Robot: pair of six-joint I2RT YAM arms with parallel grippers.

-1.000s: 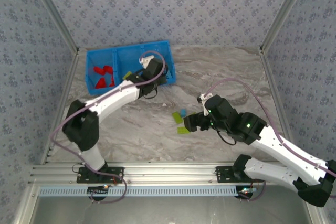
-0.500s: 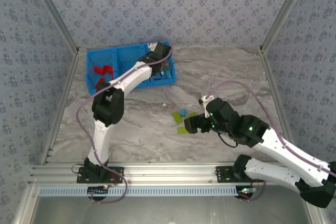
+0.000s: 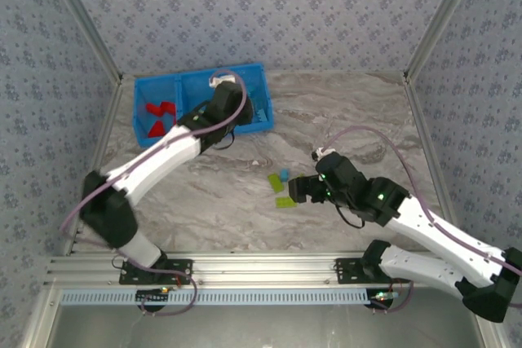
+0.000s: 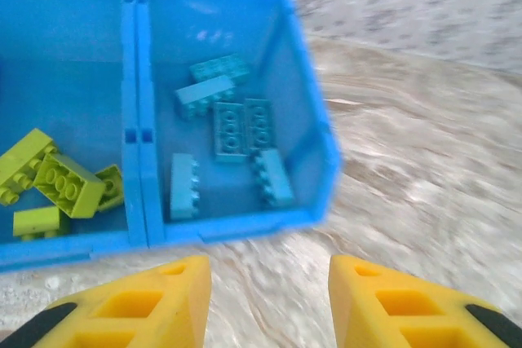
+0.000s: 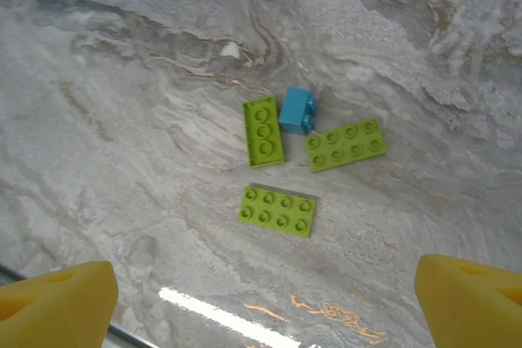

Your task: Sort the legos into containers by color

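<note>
1. Top external view: from where I stand, a bright blue bin (image 3: 155, 91) sits at the far left of the marble table (image 3: 351, 112), split into three compartments side by side.
2. Red bricks (image 3: 159, 116) lie in the left compartment of that bin.
3. The left arm (image 3: 163, 156) stretches across the table, with its wrist above the front of the bin where the middle and right compartments meet.
4. Left wrist view: the left gripper (image 4: 269, 283) hovers just on the near side of the bin's front wall. Its yellow fingers (image 4: 139, 307) are parted a modest way with only bare marble between them, so it holds nothing.
5. The right compartment (image 4: 306, 120) holds about six light blue bricks (image 4: 230, 128), scattered flat across its floor. The picture is a little blurred.
6. The middle compartment (image 4: 73, 79) holds lime bricks (image 4: 67, 185), bunched toward its front.
7. Right wrist view: the right gripper (image 5: 261, 283) hangs with its jaws spread wide and empty above four loose pieces on the table.
8. Three of them are loose lime bricks (image 5: 277, 211), and the fourth is a loose light blue brick (image 5: 297, 111) on the far side, tucked just beside two of the lime ones.
9. Seen from above, this loose cluster lies mid-table, well apart from the bin, with the right gripper just beside it.
</note>
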